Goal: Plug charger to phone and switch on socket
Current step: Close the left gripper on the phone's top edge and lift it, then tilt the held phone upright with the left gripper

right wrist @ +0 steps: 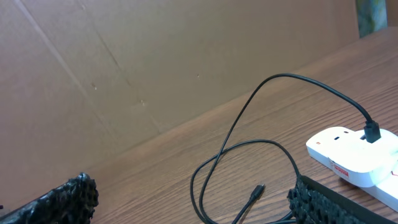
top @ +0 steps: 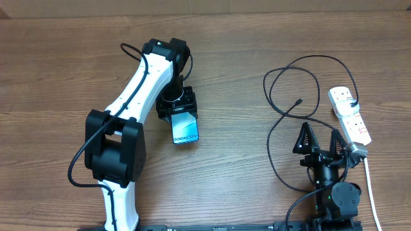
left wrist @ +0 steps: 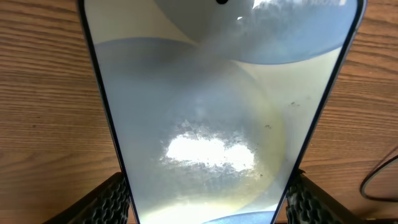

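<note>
The phone [top: 185, 130], its light blue screen reading "Galaxy S24+", is left of the table's centre. My left gripper [top: 178, 108] is shut on its far end. In the left wrist view the phone [left wrist: 211, 93] fills the frame with both fingers of the left gripper [left wrist: 208, 208] against its edges. The charger [top: 282, 138] is a looped black cable; its connector tip [top: 299, 101] lies free on the wood. Its plug sits in the socket [top: 350, 114]. My right gripper [top: 319, 140] is open and empty, near the cable. The right wrist view shows the tip [right wrist: 257, 190], the socket [right wrist: 348, 155] and the right gripper [right wrist: 193, 208].
The table is brown wood [top: 257, 38]. A brown cardboard wall [right wrist: 155, 56] stands behind it. The socket's white cord [top: 371, 192] runs toward the front edge at the right. A thin black cable [left wrist: 379, 180] shows at the right in the left wrist view.
</note>
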You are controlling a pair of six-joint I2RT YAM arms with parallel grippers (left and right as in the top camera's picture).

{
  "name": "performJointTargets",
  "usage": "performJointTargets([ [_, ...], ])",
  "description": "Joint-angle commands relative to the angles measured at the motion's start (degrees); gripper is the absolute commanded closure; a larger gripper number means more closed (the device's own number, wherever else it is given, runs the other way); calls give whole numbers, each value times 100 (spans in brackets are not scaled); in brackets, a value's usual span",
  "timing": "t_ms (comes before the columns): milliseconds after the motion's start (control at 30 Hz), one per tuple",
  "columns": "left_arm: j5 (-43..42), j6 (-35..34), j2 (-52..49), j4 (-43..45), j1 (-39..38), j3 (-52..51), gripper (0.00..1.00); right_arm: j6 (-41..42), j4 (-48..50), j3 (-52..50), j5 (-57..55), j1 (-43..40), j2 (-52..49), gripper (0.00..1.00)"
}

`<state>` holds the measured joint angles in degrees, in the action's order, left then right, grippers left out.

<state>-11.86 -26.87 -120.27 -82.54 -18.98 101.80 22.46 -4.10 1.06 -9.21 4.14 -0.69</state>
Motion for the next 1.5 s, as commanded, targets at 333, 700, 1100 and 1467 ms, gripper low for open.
performJointTargets([
  [333,-389,7,-26,-57,37,201,55,-22,31,-61,11,-15,52,0],
  [700,-863,520,-26,-566,44,201,54,-22,31,-61,13,-15,52,0],
  [1100,-1902,1322,-26,-1172,120,236,53,-22,31,-61,13,-15,52,0],
  [1467,-2938,1534,-28,-1373,339,236,53,-22,31,-61,13,-15,52,0],
])
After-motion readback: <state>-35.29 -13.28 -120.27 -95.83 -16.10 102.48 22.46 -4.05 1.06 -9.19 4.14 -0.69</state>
